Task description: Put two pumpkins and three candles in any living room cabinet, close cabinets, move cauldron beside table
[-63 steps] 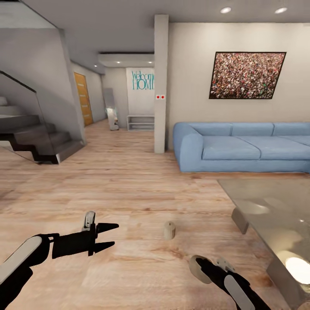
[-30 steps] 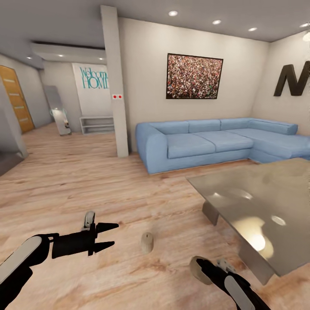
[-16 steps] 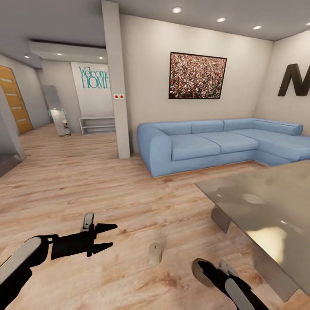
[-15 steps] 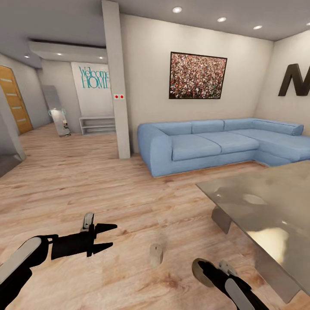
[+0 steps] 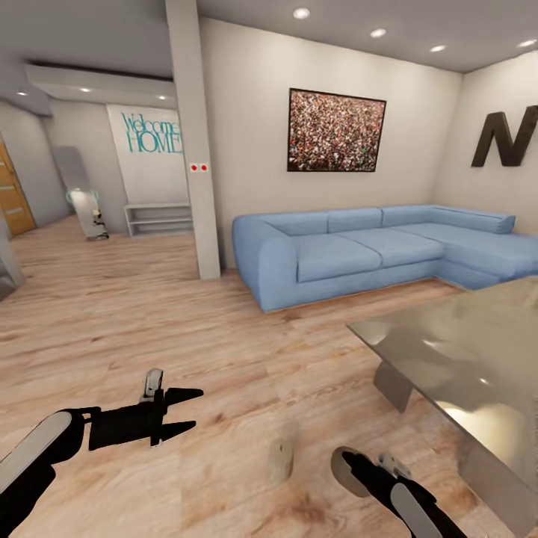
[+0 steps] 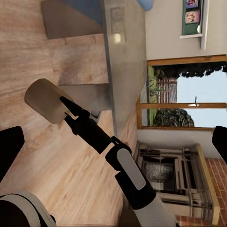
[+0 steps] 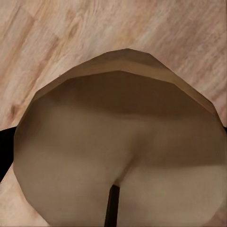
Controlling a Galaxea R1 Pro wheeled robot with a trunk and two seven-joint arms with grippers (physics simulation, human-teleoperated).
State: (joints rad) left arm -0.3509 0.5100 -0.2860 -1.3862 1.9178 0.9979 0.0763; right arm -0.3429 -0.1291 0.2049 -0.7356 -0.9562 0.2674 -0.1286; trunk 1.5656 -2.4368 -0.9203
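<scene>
**One candle held, one on the floor beside the glass surface**

The right hand [image 5: 351, 467] is clamped on a cream candle [image 5: 344, 469]; in the left wrist view that candle [image 6: 46, 100] sits at the tip of the black right arm, and in the right wrist view it [image 7: 118, 156] looms close above the plank floor [image 7: 42, 42].

A second candle [image 5: 281, 459] stands upright on the floor [image 5: 149, 314], just off the near corner of the glass surface [image 5: 463, 351], between the two hands and apart from both.

The left hand [image 5: 187, 409] hangs above the floor farther from the surface than that candle, its fingers apart and holding nothing.

Beyond the surface a blue corner sofa [image 5: 359, 250] runs along the pale wall, under a framed picture [image 5: 335, 131]. A grey pillar [image 5: 193, 142] stands near the sofa's end, with a hallway past it.
</scene>
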